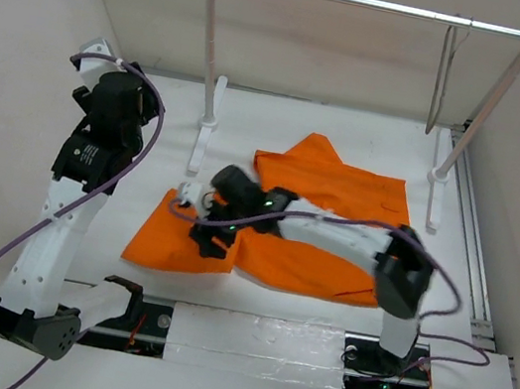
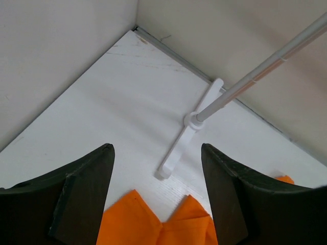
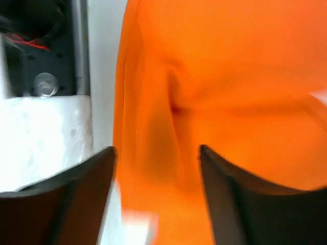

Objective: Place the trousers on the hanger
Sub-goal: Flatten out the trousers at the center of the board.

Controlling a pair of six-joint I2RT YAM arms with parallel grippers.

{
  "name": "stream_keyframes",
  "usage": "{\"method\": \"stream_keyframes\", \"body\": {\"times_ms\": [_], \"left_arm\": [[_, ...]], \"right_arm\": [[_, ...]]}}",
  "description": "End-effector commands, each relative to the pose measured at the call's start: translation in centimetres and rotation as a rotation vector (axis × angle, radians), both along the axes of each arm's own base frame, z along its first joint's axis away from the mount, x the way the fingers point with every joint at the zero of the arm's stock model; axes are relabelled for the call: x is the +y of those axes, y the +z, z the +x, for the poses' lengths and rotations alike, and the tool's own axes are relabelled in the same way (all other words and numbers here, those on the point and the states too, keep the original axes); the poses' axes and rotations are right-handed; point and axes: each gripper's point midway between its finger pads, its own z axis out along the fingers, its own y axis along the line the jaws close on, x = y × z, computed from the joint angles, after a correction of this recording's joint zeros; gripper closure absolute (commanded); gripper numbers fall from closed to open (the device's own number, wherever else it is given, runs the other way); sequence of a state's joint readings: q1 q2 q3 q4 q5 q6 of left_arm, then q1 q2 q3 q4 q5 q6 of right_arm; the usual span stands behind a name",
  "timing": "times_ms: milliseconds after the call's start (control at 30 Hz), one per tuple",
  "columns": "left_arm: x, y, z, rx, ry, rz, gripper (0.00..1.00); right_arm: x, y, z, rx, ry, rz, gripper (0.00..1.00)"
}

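Note:
The orange trousers (image 1: 341,194) lie spread flat on the white table, mid-table. My right gripper (image 1: 211,238) hangs low over their left part, jaws open, nothing between them; the right wrist view shows blurred orange cloth (image 3: 230,76) beneath the open gripper (image 3: 157,149). My left gripper (image 1: 115,93) is raised at the far left, open and empty (image 2: 156,148), with the trousers' edge (image 2: 153,224) below it. The thin grey-brown hanger (image 1: 440,80) hangs edge-on from the right end of the rail.
A silver rail (image 1: 374,3) on white posts stands at the back; its left post foot (image 2: 189,132) lies just beyond the trousers. Walls close in the left, back and right. The black arm mount strip (image 3: 46,51) runs along the near edge.

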State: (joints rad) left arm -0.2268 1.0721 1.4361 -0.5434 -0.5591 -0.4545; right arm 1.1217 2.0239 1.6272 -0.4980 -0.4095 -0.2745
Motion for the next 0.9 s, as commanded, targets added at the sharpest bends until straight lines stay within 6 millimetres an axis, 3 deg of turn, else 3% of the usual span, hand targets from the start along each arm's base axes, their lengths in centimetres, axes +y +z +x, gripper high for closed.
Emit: {"method": "stream_keyframes", "body": {"times_ms": [0,33,67,100,133,167,233,267,300,333,367,400,433,467,500,533,600,767,867], "left_arm": [[0.0,-5.0,0.4,0.147,-0.007,0.044,0.35],[-0.5,-7.0,0.7,0.199,-0.026,0.036,0.35],[-1.5,-9.0,0.7,0.245,-0.073,0.006,0.35],[-2.3,-12.4,0.4,0.316,-0.102,-0.025,0.36],[-3.4,-14.2,0.3,0.341,-0.130,-0.082,0.37],[-5.2,-15.4,0.3,0.350,-0.203,-0.153,0.37],[-7.9,-20.3,-0.6,0.412,-0.287,-0.283,0.37],[-7.9,-20.3,-0.6,0.413,-0.287,-0.284,0.37],[-8.1,-22.1,-1.0,0.452,-0.292,-0.292,0.34],[-8.1,-23.7,-0.9,0.490,-0.283,-0.290,0.32],[-7.6,-24.7,-0.9,0.518,-0.259,-0.271,0.30],[-7.4,-25.7,-0.8,0.548,-0.246,-0.252,0.27],[-7.4,-27.6,-0.8,0.616,-0.234,-0.228,0.26],[-6.8,-28.3,-0.8,0.638,-0.206,-0.203,0.25],[-7.5,-28.8,-0.7,0.654,-0.222,-0.184,0.24],[-7.4,-29.8,-0.6,0.676,-0.209,-0.175,0.23],[-7.6,-31.4,-0.9,0.706,-0.208,-0.188,0.21],[-6.9,-34.5,-1.7,0.766,-0.175,-0.189,0.21],[-5.9,-35.7,-2.1,0.789,-0.123,-0.151,0.32]], "right_arm": [[-3.5,10.3,3.5,-0.089,-0.117,0.245,0.33],[-6.2,10.5,3.7,-0.096,-0.158,0.246,0.41],[-7.5,10.5,3.8,-0.103,-0.185,0.242,0.64],[-8.9,10.6,4.2,-0.116,-0.233,0.236,0.77],[-10.5,12.6,4.1,-0.147,-0.264,0.283,0.87],[-12.4,10.8,4.3,-0.134,-0.312,0.242,1.00],[-18.3,10.2,5.6,-0.175,-0.519,0.213,1.00],[-18.6,10.1,5.9,-0.180,-0.548,0.207,1.00],[-20.3,9.6,6.3,-0.181,-0.609,0.195,1.00],[-22.4,10.2,6.4,-0.196,-0.670,0.217,1.00],[-25.7,7.9,7.5,-0.176,-0.777,0.167,0.93],[-27.4,6.6,7.4,-0.140,-0.827,0.139,0.77],[-29.1,5.7,7.6,-0.118,-0.866,0.119,0.48],[-30.2,4.9,7.2,-0.083,-0.877,0.111,0.41],[-33.3,2.9,7.0,-0.037,-0.957,0.033,0.35],[-34.6,2.4,6.9,-0.024,-0.987,0.010,0.30],[-37.9,1.5,6.9,-0.023,-1.088,-0.027,0.29],[-42.0,2.3,7.7,-0.058,-1.259,0.030,0.28],[-43.9,2.2,8.3,-0.049,-1.330,0.038,0.28]]}}
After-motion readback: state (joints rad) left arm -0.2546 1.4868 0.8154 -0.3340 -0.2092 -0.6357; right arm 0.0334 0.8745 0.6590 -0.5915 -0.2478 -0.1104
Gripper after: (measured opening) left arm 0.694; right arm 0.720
